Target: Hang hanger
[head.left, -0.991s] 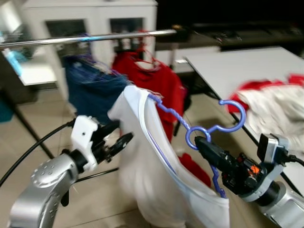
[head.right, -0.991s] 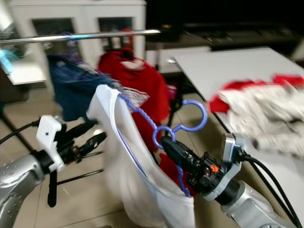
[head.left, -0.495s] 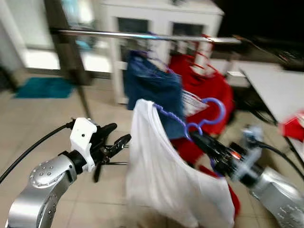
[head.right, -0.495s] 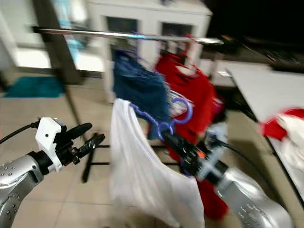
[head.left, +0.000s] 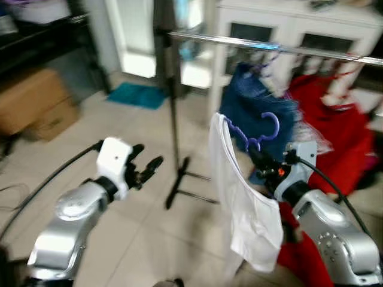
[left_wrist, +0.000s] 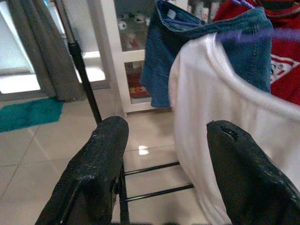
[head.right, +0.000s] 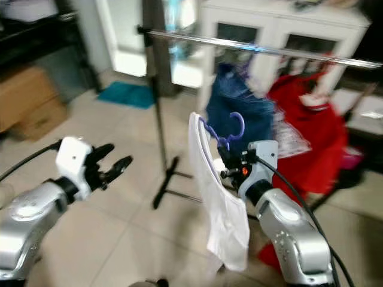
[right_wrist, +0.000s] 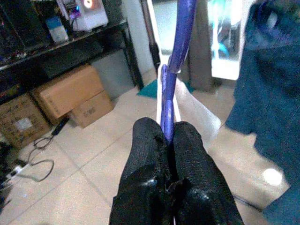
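The right claw (head.left: 258,160) is clamping the purple hanger (head.left: 258,133) carrying a white shirt (head.left: 242,197) — next, hooking the rail (head.left: 263,45) at 12 o'clock; left claw (head.left: 145,169) is idling, fingers apart.

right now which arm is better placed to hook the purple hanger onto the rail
The right. Its gripper is already shut on the purple hanger carrying the white shirt, just below the metal rail. The left gripper is open, holds nothing and sits off to the robot's left, away from the hanger.
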Robot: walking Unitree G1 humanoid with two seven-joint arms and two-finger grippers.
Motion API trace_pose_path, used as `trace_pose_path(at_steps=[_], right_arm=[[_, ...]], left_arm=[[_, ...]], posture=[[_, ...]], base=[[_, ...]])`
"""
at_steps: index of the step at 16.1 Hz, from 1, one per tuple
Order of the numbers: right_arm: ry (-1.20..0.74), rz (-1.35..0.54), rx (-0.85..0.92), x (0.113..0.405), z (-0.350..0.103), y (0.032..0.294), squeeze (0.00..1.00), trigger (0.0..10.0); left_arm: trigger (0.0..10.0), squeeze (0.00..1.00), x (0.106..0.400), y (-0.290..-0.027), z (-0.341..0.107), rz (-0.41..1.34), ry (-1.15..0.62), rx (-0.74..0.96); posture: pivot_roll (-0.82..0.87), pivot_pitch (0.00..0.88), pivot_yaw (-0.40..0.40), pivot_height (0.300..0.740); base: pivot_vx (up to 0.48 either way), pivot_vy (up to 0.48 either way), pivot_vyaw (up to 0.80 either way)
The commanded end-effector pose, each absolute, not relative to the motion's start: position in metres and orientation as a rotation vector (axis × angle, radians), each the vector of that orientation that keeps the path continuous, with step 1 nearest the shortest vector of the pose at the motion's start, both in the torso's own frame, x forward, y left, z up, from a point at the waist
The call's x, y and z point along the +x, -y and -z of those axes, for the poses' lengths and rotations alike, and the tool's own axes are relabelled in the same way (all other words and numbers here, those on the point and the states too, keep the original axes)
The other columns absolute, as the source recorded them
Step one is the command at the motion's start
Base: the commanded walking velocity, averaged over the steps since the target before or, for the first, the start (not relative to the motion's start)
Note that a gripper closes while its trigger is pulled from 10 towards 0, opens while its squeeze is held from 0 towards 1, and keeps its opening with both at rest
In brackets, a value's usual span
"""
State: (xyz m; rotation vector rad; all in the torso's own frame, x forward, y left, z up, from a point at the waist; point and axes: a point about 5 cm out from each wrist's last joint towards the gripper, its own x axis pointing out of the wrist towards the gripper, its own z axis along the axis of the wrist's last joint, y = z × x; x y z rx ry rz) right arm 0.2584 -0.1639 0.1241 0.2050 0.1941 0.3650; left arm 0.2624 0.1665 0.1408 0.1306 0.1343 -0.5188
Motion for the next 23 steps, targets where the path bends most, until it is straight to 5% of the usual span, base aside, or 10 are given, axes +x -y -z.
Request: trace_pose_path(at_steps=[1,15,16,21,23], right_arm=[[-0.146,-0.379,0.192,0.261,-0.133,0.158,0.0,10.0],[-0.084,-0.327,0.163,0.277,-0.142,0.144,0.0,10.0],[-0.086,-0.34,0.159,0.281,-0.144,0.139,0.0,10.0],[-0.097,-0.415,0.117,0.298,-0.159,0.12,0.0,10.0],[-0.085,-0.439,0.105,0.3,-0.166,0.115,0.0,10.0]], left_arm=[[10.0,0.0,0.267,-0.167,-0.142,0.494,-0.127,0.151],[10.0,0.0,0.296,-0.155,-0.134,0.494,-0.156,0.179],[10.0,1.0,0.295,-0.146,-0.136,0.628,-0.148,0.13],[10.0,1.0,0.297,-0.132,-0.131,1.077,-0.123,0.5],[10.0,0.21,0.3,-0.13,-0.132,1.146,-0.123,0.525]], posture=[[-0.12,0.0,0.002,0.74],[-0.14,0.0,0.039,0.74],[-0.14,0.0,0.037,0.74],[-0.13,0.0,0.019,0.74],[-0.13,0.0,0.024,0.74]], base=[[0.0,0.0,0.8],[0.0,0.0,0.1],[0.0,0.0,0.0],[0.0,0.0,0.0],[0.0,0.0,0.0]])
